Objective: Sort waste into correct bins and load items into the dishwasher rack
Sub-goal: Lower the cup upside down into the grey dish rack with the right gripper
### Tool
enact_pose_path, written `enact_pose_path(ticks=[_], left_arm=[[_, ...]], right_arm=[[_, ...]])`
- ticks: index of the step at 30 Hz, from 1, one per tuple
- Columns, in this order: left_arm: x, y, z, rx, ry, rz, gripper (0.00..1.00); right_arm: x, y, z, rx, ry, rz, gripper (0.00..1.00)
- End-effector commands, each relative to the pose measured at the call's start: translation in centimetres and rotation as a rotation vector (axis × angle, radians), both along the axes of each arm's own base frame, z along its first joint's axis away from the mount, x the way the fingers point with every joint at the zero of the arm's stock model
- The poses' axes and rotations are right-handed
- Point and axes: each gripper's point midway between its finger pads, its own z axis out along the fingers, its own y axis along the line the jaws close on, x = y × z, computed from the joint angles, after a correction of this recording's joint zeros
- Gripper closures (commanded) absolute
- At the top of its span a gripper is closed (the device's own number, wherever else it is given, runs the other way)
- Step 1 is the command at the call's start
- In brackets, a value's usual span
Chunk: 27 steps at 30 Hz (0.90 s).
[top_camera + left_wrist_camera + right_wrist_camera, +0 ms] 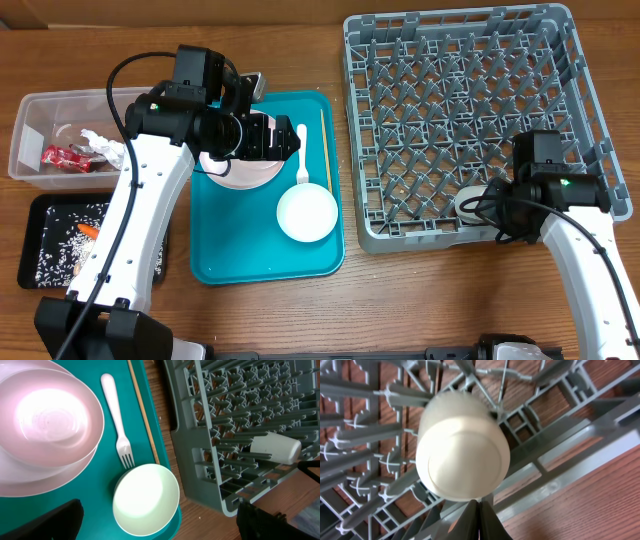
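A white cup (462,452) lies on its side among the pegs of the grey dishwasher rack (352,130). My right gripper (480,519) is shut and empty just below the cup's base. Over the teal tray (240,250), my left gripper (160,527) hangs open, holding nothing. It is above a pink bowl (50,420) stacked on a white plate (30,482), beside a white bowl. A white fork (117,425) and a thin chopstick (142,415) lie on the tray between bowl and rack.
At the far left, a clear tub (30,110) holds a red wrapper (62,157) and tissues (100,145). Below it, a black tray (40,215) holds rice grains (60,250) and a carrot piece (88,231). Bare wood separates tray and rack.
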Motion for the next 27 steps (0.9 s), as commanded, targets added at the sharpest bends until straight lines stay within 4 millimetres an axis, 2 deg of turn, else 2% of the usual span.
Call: enact_pose_path(ticks=[1, 11, 15, 27], left_arm=[[0.1, 0.0, 0.2, 0.002, -0.009, 0.000, 0.00], [0.1, 0.0, 0.2, 0.002, -0.009, 0.000, 0.00], [0.1, 0.0, 0.2, 0.002, -0.008, 0.000, 0.00], [0.1, 0.0, 0.2, 0.002, -0.009, 0.000, 0.00]], right_arm=[[-0.9, 0.5, -0.6, 0.029, 0.021, -0.006, 0.96], [-2.1, 1.7, -2.0, 0.096, 0.065, -0.004, 0.96], [-2.2, 2.5, -2.0, 0.140, 0.067, 0.004, 0.96], [-2.9, 2.6, -2.1, 0.149, 0.097, 0.003, 0.96]])
